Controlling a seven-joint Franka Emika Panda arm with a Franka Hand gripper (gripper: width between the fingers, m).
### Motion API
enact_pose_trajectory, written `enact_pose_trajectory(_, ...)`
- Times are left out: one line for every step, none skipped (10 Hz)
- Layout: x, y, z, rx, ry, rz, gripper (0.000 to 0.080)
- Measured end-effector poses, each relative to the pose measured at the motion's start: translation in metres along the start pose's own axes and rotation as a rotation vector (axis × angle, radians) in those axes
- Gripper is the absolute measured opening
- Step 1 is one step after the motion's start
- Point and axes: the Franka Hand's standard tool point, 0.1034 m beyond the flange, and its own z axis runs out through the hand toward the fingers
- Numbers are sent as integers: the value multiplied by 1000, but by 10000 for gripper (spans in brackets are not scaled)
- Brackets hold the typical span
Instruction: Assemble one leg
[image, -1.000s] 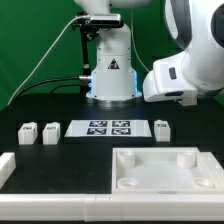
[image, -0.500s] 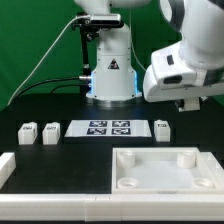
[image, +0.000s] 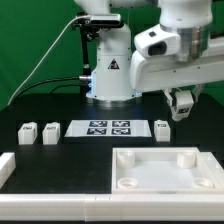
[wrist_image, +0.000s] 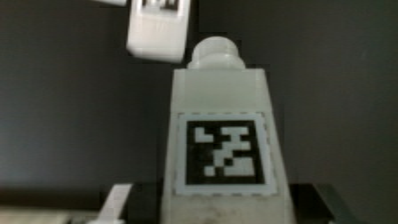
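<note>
My gripper (image: 181, 110) hangs in the air at the exterior view's right, shut on a leg (image: 181, 101). In the wrist view that leg (wrist_image: 222, 130) is a white block with a black-and-white tag and a round peg at its far end. It sits between my two fingers (wrist_image: 118, 200), and the gripper (wrist_image: 222, 206) is closed on its sides. Three more legs stand on the black table: two at the left (image: 27, 132) (image: 50, 131) and one (image: 162, 128) below and left of my gripper. The white tray-like piece (image: 204, 182) with round sockets lies front right.
The marker board (image: 105, 129) lies flat between the legs. A white wall piece (image: 8, 166) lines the front left. The arm's base (image: 110, 70) stands at the back. Another white part (wrist_image: 157, 32) shows blurred beyond the held leg in the wrist view.
The arm's wrist has turned. The gripper with the leg now shows more fully and sits slightly further left.
</note>
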Motion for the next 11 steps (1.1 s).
enact_pose_trajectory(19, 1, -9, -4, 98, -9, 291)
enact_pose_trajectory(32, 2, -16, -7, 165, -15, 291)
enact_pose_trajectory(49, 6, -27, -17, 267, -40, 291)
enact_pose_trajectory(60, 8, -34, -25, 367, -42, 291)
enact_pose_trajectory(54, 10, -29, -36, 446, -45, 291)
enact_pose_trajectory(47, 10, -23, -34, 403, -44, 291)
enact_pose_trajectory(50, 10, -26, -34, 412, -44, 291)
enact_pose_trajectory(49, 10, -24, -34, 410, -44, 291)
enact_pose_trajectory(51, 12, -24, -35, 410, -48, 291)
enact_pose_trajectory(63, 16, -25, -36, 415, -51, 292)
enact_pose_trajectory(82, 19, -29, -34, 426, -52, 292)
